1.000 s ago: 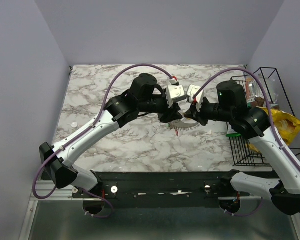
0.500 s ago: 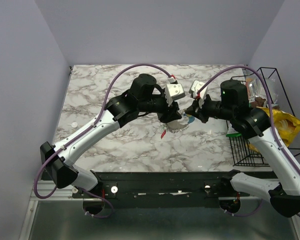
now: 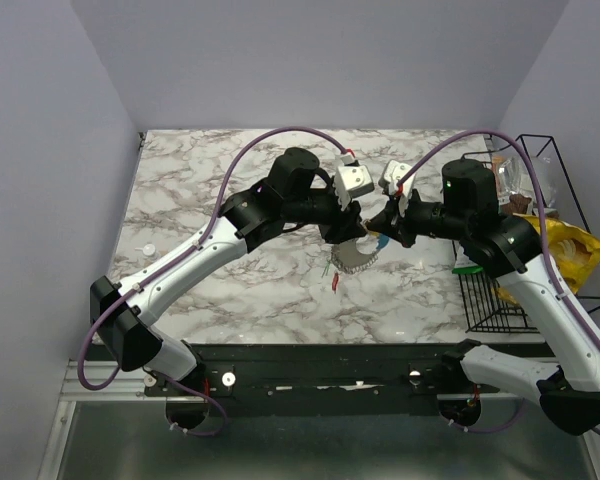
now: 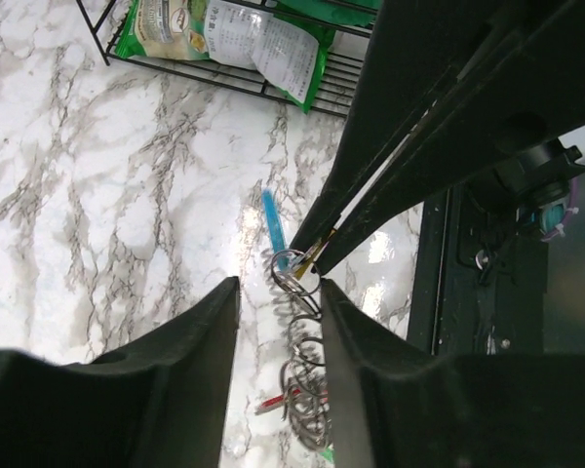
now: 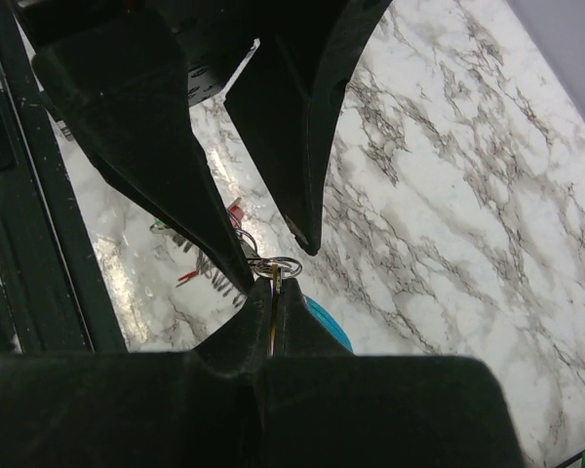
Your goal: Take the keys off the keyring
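Marble table [image 3: 200, 190]: carries both arms, whose grippers meet tip to tip above its middle.
Wire rack [image 3: 485, 310]: stands at the table's right edge with snack packets in it, well apart from the grippers.
Left gripper [image 4: 279, 285]: jaws partly apart. The keyring's coil runs through the gap, against one finger [image 4: 370, 390], with bare marble showing on the other side. Nothing is clamped.
Right gripper [image 5: 273, 288]: jaws fully closed, pinching the yellow-orange key [image 4: 313, 257], which shows only as a thin sliver at the tips.
Keyring [image 3: 358, 257]: grey coiled loop directly beneath the two sets of fingertips; whether it touches the table cannot be determined.
Blue section [image 4: 271, 219]: extends from the coil on the rack side.
Red key [image 3: 336, 284]: at the loop's near-left edge.
Green key [image 3: 326, 268]: just beside the red key.
Small split ring [image 5: 278, 265]: at the right gripper's tips.
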